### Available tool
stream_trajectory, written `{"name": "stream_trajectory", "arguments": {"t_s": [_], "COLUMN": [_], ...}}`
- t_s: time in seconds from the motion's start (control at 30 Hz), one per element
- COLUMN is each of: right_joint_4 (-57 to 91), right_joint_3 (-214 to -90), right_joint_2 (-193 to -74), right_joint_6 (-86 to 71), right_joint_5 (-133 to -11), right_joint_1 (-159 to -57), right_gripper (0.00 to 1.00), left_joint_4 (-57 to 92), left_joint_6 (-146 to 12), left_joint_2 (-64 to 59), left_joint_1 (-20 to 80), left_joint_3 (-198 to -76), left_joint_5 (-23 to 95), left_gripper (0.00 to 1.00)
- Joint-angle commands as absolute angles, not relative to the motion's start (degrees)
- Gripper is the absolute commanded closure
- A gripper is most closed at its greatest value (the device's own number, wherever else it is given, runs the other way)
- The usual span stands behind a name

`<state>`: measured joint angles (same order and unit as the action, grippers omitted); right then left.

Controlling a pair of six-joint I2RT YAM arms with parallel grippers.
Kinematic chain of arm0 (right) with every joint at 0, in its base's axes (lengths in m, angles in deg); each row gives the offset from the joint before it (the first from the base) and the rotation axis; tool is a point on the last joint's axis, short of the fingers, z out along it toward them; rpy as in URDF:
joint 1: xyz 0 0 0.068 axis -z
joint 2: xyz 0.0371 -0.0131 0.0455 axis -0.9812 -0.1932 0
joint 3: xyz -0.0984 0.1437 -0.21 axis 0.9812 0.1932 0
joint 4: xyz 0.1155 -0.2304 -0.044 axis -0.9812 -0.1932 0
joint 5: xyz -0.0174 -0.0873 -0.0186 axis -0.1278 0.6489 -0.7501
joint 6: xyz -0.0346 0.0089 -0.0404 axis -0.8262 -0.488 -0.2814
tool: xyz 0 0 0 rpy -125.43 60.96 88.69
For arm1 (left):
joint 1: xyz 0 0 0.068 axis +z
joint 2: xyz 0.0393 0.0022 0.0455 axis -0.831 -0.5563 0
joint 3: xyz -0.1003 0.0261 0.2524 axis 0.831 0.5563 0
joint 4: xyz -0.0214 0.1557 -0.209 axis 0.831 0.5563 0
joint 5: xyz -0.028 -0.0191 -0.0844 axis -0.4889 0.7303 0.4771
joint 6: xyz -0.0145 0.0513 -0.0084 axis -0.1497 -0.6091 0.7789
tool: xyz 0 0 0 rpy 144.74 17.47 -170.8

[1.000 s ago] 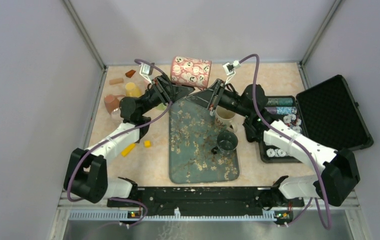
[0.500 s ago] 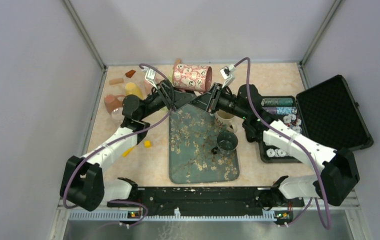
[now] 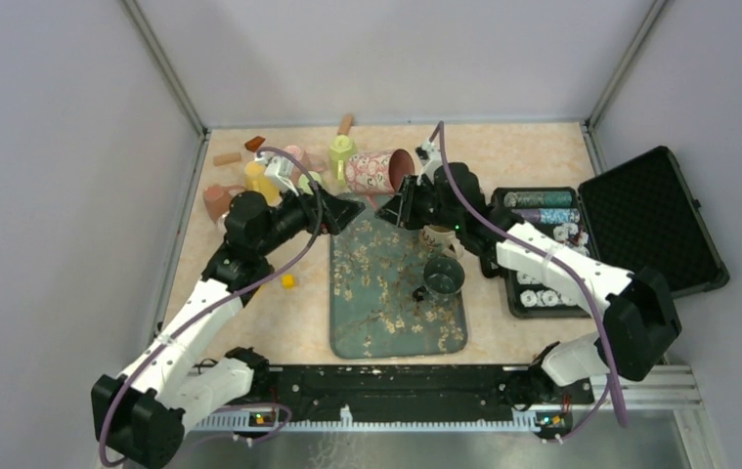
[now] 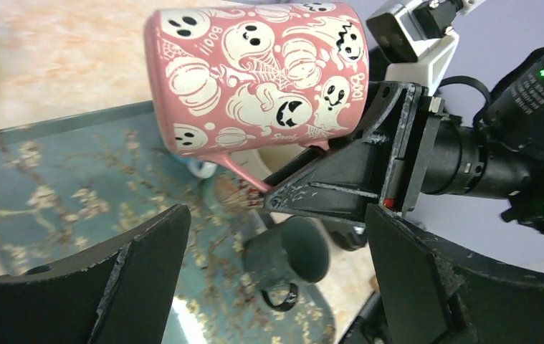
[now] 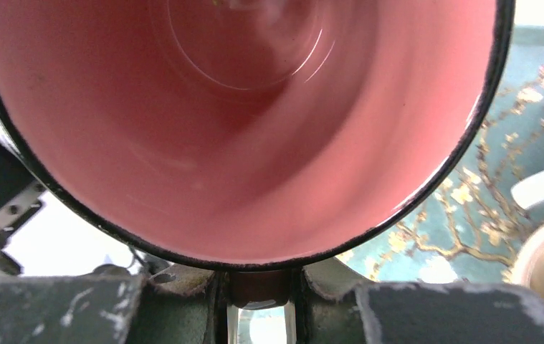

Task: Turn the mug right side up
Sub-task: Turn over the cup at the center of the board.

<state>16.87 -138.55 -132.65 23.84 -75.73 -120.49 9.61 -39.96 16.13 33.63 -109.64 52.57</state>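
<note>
The right claw (image 5: pixel 258 290) is clamped on the pink mug (image 4: pixel 254 72) at its handle side, just under the rim. The mug hangs on its side in the air, mouth toward that claw's wrist. The left claw (image 4: pixel 276 210) stands wide apart, touching nothing, with the mug just ahead of its fingers. The turning step looks half done: next, the right wrist likely needs to roll until the mouth faces up, then lower the base onto the tray (image 3: pixel 386 322) beneath it.
</note>
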Motion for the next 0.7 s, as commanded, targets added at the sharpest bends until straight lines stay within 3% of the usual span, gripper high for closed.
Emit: {"name": "stream_trajectory", "arguments": {"t_s": [0.0,0.67], "right_joint_4": [19.5,-1.2], "right_joint_3": [-146.6,-166.5], "right_joint_2": [-133.2,-153.9], "right_joint_6": [18.4,9.2], "right_joint_5": [-71.3,-58.9], "right_joint_1": [-121.5,-125.5], "right_gripper": [1.00,1.00], "left_joint_4": [19.9,35.2], "left_joint_6": [-47.7,-55.5], "left_joint_2": [20.8,27.9], "left_joint_1": [33.5,33.5], "left_joint_3": [-111.3,-122.1], "left_joint_5": [44.7,34.7], "left_gripper": [0.01,0.02]}}
